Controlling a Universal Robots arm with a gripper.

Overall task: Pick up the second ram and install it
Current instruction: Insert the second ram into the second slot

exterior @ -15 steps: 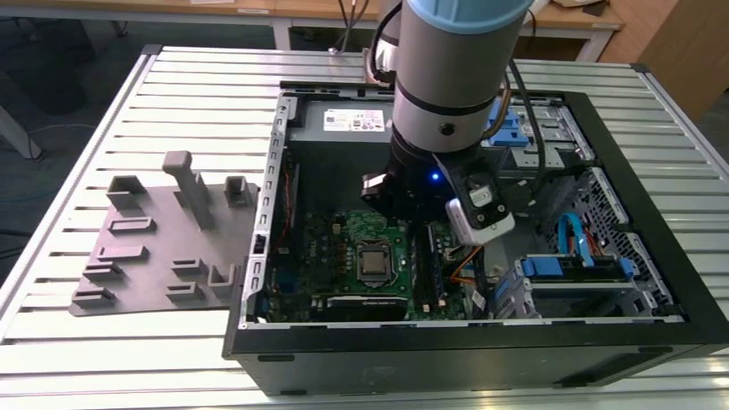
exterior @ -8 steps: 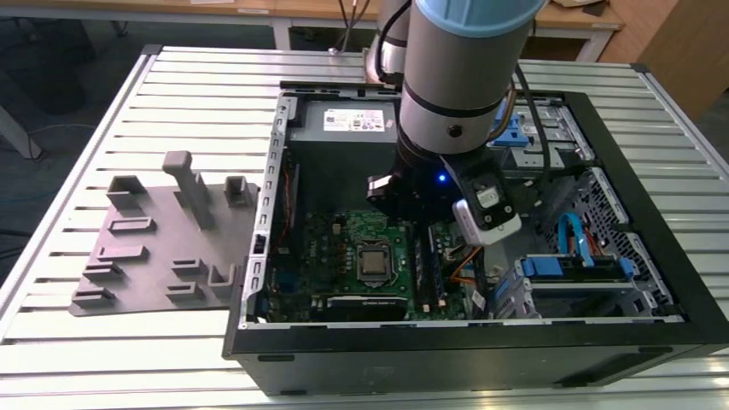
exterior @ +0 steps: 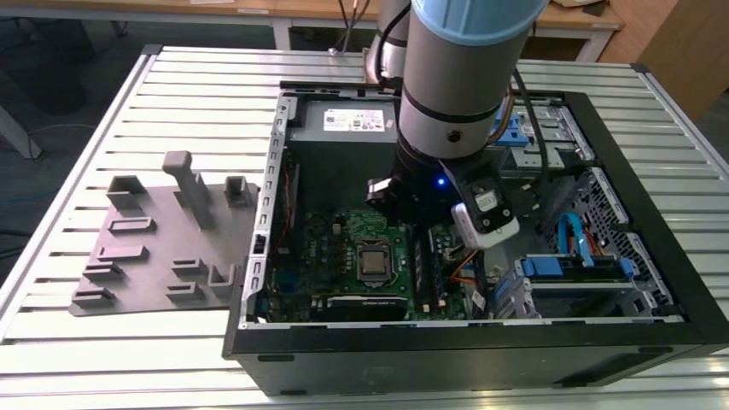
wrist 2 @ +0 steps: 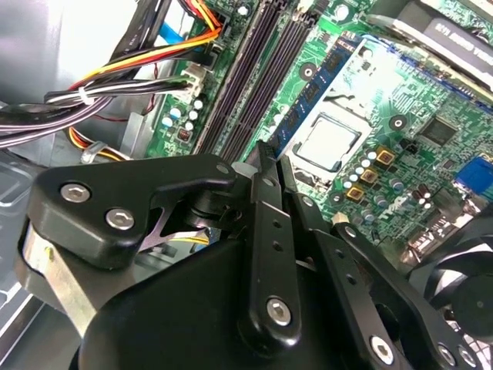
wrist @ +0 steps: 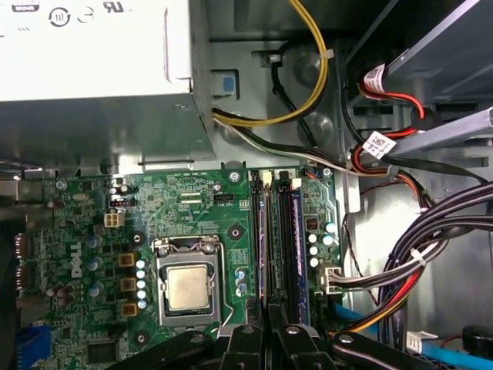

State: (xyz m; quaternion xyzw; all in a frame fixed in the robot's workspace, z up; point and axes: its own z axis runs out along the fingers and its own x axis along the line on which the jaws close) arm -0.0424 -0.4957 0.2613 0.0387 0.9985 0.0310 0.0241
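Tray (exterior: 148, 256), grey and posted, is sitting on the exterior view's left beside the open case (exterior: 456, 342). Inside, over the green board (exterior: 341, 248), the gripper (wrist 2: 266, 166) is pinching the second ram (wrist 2: 312, 96), seemingly pressing it into a slot (wrist: 283, 247) beside the silver chip (wrist: 187, 287).

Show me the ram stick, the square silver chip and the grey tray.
second ram (wrist 2: 308, 99), second wrist view, middle of its blue face
square silver chip (wrist: 188, 287), first wrist view, centre of its top
grey tray (exterior: 160, 243), exterior view, bare flat base
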